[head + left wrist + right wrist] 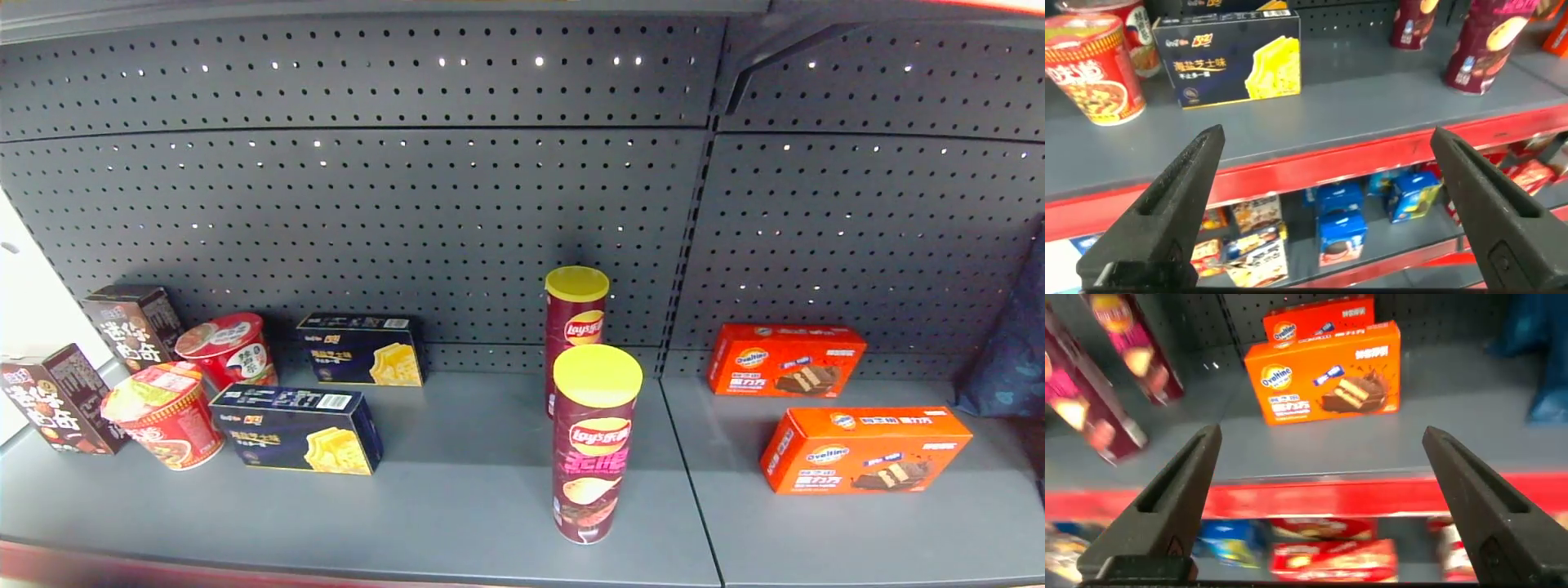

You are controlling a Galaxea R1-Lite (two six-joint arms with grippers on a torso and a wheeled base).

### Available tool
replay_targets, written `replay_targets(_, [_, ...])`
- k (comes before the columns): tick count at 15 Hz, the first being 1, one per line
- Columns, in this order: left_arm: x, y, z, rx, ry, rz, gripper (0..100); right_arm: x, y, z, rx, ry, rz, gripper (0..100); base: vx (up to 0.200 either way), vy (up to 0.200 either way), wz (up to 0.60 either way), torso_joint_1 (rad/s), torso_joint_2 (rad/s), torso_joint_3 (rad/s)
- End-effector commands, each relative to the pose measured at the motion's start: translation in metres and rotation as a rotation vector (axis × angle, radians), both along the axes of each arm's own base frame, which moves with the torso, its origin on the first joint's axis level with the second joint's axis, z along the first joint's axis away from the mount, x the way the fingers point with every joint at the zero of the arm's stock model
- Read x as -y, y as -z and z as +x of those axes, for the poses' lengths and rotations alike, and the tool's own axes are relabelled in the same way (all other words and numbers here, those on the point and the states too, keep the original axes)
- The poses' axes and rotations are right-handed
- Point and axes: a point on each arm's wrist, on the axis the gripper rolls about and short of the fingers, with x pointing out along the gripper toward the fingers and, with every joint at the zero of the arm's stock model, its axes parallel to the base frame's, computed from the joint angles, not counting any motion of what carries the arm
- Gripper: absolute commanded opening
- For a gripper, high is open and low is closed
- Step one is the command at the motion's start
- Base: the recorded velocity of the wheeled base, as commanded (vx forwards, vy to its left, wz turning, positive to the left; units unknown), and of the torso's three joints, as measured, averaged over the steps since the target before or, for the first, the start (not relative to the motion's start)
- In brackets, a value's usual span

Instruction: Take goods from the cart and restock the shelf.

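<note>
The grey shelf (457, 498) carries goods in rows of two. Two maroon chip cans with yellow lids stand in the middle, the front can (595, 445) ahead of the rear can (575, 327). Two orange boxes lie at the right, one in front (865, 450) and one behind (785, 360). Dark blue boxes (298, 429), red noodle cups (167, 414) and brown boxes (57, 398) fill the left. My left gripper (1327, 212) hangs open and empty before the shelf's red front edge (1315, 163), facing a blue box (1229, 57). My right gripper (1323, 510) is open and empty, facing an orange box (1327, 371).
A perforated dark back panel (367, 204) rises behind the goods. A lower shelf below holds small blue packs (1339, 233) and red packs (1331, 559). A dark blue bag (1012, 351) leans at the far right. Bare shelf lies between the blue boxes and the cans.
</note>
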Motion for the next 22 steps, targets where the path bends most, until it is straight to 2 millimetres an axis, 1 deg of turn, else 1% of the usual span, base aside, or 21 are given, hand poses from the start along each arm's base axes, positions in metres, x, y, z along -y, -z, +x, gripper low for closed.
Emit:
replay_targets(1, [0.0000,0.0000,0.0004,-0.004,-0.001,0.005,100,0.0000,0.0003,0.0001,0.000,0.000,0.002,100,0.000,0.000,0.00,0.000,0.00,0.000])
replay_targets(2, [-0.0008,0.0030,0.0003,-0.030,-0.041,0.015,100,0.0000,0.0003,0.0001,0.000,0.000,0.003,100,0.000,0.000,0.00,0.000,0.00,0.000])
replay_targets(5, [-0.0007,0.0053,0.0001,-0.036,-0.030,0.073,100,0.0000,0.0003,0.0001,0.000,0.000,0.003,100,0.000,0.000,0.00,0.000,0.00,0.000])
replay_targets(7, [-0.0008,0.0053,0.0002,-0.039,-0.031,0.069,100,0.0000,0.0003,0.0001,0.000,0.000,0.003,100,0.000,0.000,0.00,0.000,0.00,0.000])
replay_targets(9, [-0.0008,0.0053,0.0002,-0.053,-0.037,0.022,100,0.0000,0.0003,0.0001,0.000,0.000,0.003,100,0.000,0.000,0.00,0.000,0.00,0.000])
replay_targets(22, [-0.0008,0.0053,0.0002,-0.052,-0.036,0.025,100,0.0000,0.0003,0.0001,0.000,0.000,0.003,100,0.000,0.000,0.00,0.000,0.00,0.000])
